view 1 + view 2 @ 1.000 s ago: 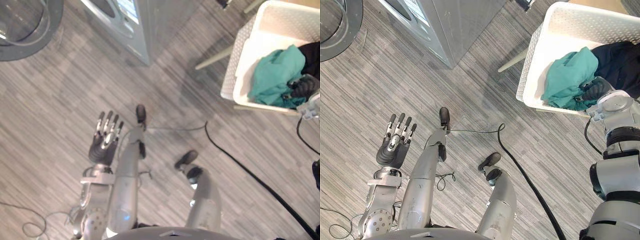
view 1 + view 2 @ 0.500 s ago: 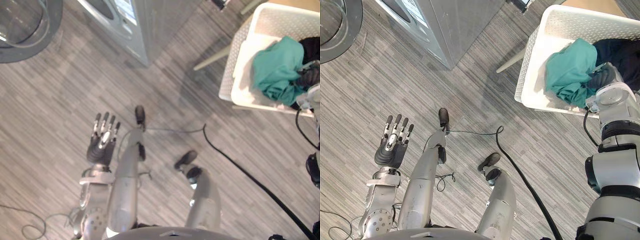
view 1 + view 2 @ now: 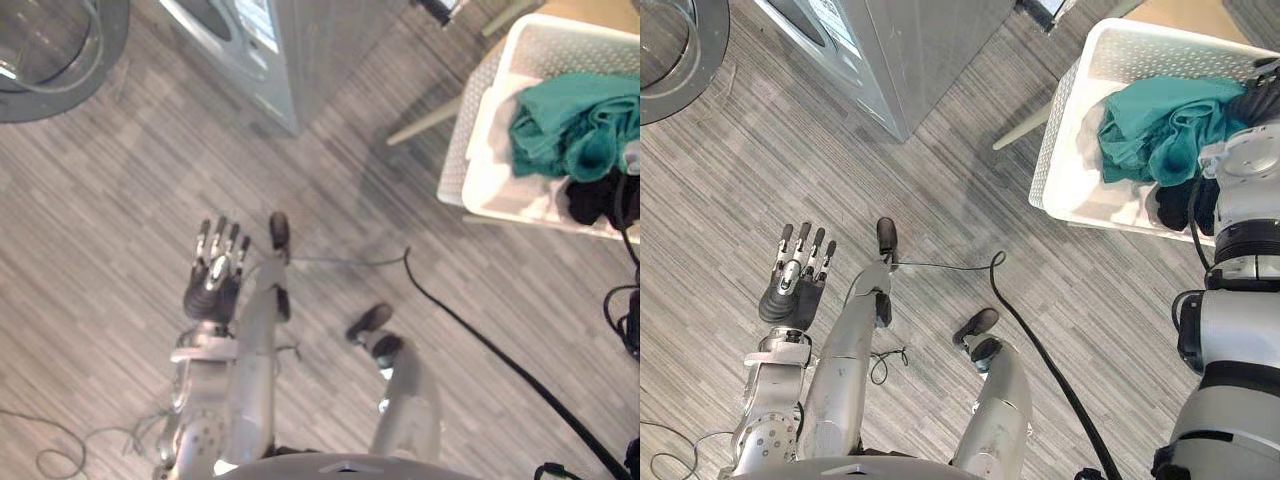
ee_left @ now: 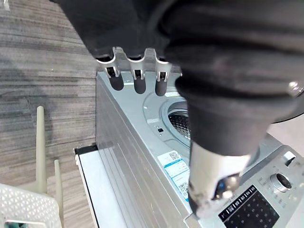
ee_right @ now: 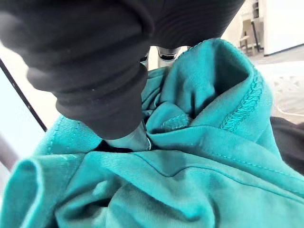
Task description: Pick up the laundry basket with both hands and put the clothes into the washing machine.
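Grey wood-grain plank floor [image 3: 120, 200] throughout. Two pale, slender furniture legs [image 4: 40, 147] stand on it side by side. A tan surface [image 3: 1180, 12] shows nearby.

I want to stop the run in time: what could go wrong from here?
The right hand is buried in the teal garment, not on the laundry basket rim; a lift may pull out cloth only. The left hand hangs open over the floor, far from the basket; a one-handed lift could tip it. The dark garment beside the teal one may drag out too.

White basket [image 3: 1056, 140] holds teal, dark clothes [image 3: 1160, 125].
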Motion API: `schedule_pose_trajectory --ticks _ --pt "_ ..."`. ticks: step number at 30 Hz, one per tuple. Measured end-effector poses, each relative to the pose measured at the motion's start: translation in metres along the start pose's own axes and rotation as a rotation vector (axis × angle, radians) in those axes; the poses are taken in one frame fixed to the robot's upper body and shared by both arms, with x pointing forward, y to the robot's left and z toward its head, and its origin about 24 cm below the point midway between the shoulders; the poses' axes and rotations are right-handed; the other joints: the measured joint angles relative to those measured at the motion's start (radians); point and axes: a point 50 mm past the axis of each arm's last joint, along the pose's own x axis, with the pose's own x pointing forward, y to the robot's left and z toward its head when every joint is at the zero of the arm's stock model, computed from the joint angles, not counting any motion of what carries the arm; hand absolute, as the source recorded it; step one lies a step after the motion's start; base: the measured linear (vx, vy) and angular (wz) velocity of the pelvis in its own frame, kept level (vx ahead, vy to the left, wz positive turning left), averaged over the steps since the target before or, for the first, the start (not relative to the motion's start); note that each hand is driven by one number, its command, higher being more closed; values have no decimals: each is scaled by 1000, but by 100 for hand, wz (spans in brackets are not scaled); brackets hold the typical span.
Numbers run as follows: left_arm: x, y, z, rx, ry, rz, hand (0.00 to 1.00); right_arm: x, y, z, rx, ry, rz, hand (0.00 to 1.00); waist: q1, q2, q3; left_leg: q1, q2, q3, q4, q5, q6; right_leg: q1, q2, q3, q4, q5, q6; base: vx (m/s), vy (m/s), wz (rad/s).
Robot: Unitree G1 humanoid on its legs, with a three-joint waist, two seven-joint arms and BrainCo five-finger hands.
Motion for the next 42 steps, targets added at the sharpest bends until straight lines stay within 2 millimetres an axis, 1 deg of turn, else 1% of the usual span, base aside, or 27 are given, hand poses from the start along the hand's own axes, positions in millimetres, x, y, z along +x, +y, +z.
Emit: schedule_pose_trajectory --ticks 1,3,4,6,7,9,10,12,13,15,16,18,20,23,25,26,27,28,29,31,33,35,37,38,39,40,42 --pt "0 -1 -1 0 8 -6 0 3 -5 11 47 -28 -30 100 -3 0 4 -1 4 1 16 -5 4 6 0 0 1 -1 1 35 -20 4" --pt "1 -3 -4 -11 21 -14 0 3 -11 24 127 -68 -74 100 -5 -2 6 2 6 -1 36 -15 3 20 1 -2 2 -1 1 42 -19 1" --pt "1 -4 -5 -22 24 -17 0 3 -11 30 182 -81 -91 100 -9 -6 14 9 9 -3 57 -24 4 39 0 -4 4 -2 3 49 -18 4" --pt "2 -7 -8 -26 36 -26 0 1 -11 39 236 -103 -116 100 -13 -12 37 36 8 -3 76 -43 -1 77 -4 -6 3 -5 8 58 -19 7" --pt "2 -8 -10 -29 50 -31 0 0 -12 45 283 -119 -137 100 -15 -14 38 41 9 -6 94 -61 -7 92 -5 -9 2 -7 11 58 -16 8" --pt "1 -9 -13 -27 66 -34 0 -3 -8 52 345 -135 -146 100 -20 -23 44 57 9 -5 110 -75 -7 118 -7 -9 1 -9 14 61 -15 7" --pt "1 -9 -16 -20 88 -42 0 -5 -4 55 381 -139 -157 100 -22 -29 47 76 8 -9 127 -88 -9 152 -8 -15 -3 -12 19 68 -23 11" --pt "1 -11 -19 -4 111 -58 0 -8 -5 54 416 -142 -171 100 -22 -31 48 100 4 -21 137 -97 -9 196 -8 -32 -11 -14 22 88 -60 17" --pt "1 -10 -19 24 118 -66 0 -11 -4 55 442 -149 -179 100 -19 -37 51 120 4 -22 140 -102 -10 219 -7 -34 -15 -15 23 73 -61 13" --pt "1 -8 -19 58 132 -74 0 -13 -2 58 467 -159 -183 100 -19 -42 53 139 4 -22 140 -109 -11 242 -7 -34 -17 -18 26 34 -75 5" --pt "1 -8 -23 78 151 -84 0 -14 0 58 478 -156 -181 100 -20 -43 53 150 5 -21 150 -120 -5 259 -7 -34 -15 -21 26 30 -124 3" --pt "3 -11 -24 97 162 -105 0 -16 3 58 478 -160 -175 100 -20 -47 55 156 6 -17 151 -122 -4 264 -8 -33 -15 -22 27 12 -91 2" --pt "9 -16 -24 107 156 -136 0 -19 5 61 488 -180 -169 100 -22 -51 57 156 15 -1 151 -122 -4 260 -8 -30 -14 -22 27 5 -95 0" --pt "22 -29 -21 173 133 -213 0 -27 10 79 558 -240 -164 100 -31 -62 62 153 23 11 150 -111 -9 240 -7 -17 -9 -21 25 9 -100 -10" --pt "42 -54 -18 254 76 -332 0 -37 12 100 628 -313 -159 100 -36 -68 64 139 39 27 150 -100 2 210 4 3 -11 -11 21 13 -91 -23" --pt "48 -61 -16 269 56 -363 0 -40 13 106 650 -335 -155 100 -41 -68 64 132 44 29 150 -94 8 201 9 7 -12 -7 18 8 -90 -27" --pt "63 -75 -14 337 10 -421 0 -47 15 117 696 -377 -150 100 -51 -70 65 122 52 32 149 -86 13 185 14 10 -14 -1 13 6 -106 -28" --pt "77 -94 -12 417 -46 -481 0 -54 17 127 741 -407 -145 100 -59 -78 70 118 62 44 149 -82 15 166 20 26 -12 5 11 6 -109 -34" --pt "83 -103 -10 450 -74 -512 0 -56 18 132 766 -417 -143 100 -61 -82 72 118 70 52 151 -80 17 161 24 31 -14 10 9 -3 -111 -39" --pt "102 -135 -11 576 -164 -603 0 -69 20 148 852 -460 -143 100 -81 -88 75 118 85 68 153 -77 19 142 33 54 -17 23 5 -8 -81 -35" --pt "114 -160 -11 644 -239 -650 0 -80 17 160 916 -509 -150 100 -97 -88 75 118 93 84 153 -77 20 125 38 73 -16 32 4 -10 -60 -26" --pt "123 -187 -14 663 -292 -676 0 -90 16 174 977 -554 -136 100 -122 -88 75 120 107 93 157 -76 21 118 47 85 -20 42 1 -14 -85 -25" --pt "128 -208 -21 651 -310 -691 0 -99 9 189 1050 -611 -141 100 -129 -88 75 124 120 114 162 -77 21 98 53 112 -18 52 -3 -10 -78 -35" --pt "131 -216 -27 657 -301 -688 0 -105 5 197 1089 -643 -142 100 -136 -89 75 124 127 122 166 -78 19 91 57 122 -17 56 -3 -7 -60 -29" --pt "133 -219 -31 656 -289 -678 0 -108 3 199 1107 -654 -143 100 -142 -89 75 125 128 123 167 -78 19 90 58 123 -17 57 -3 0 -61 -16" --pt "137 -221 -39 661 -256 -652 0 -113 1 204 1130 -678 -142 100 -150 -89 75 129 130 128 168 -78 19 90 59 129 -15 58 -3 5 -50 -8" --pt "141 -218 -51 688 -208 -612 0 -119 1 208 1158 -698 -132 100 -155 -89 76 143 133 140 168 -80 18 90 59 143 -14 62 -4 9 -59 -15"
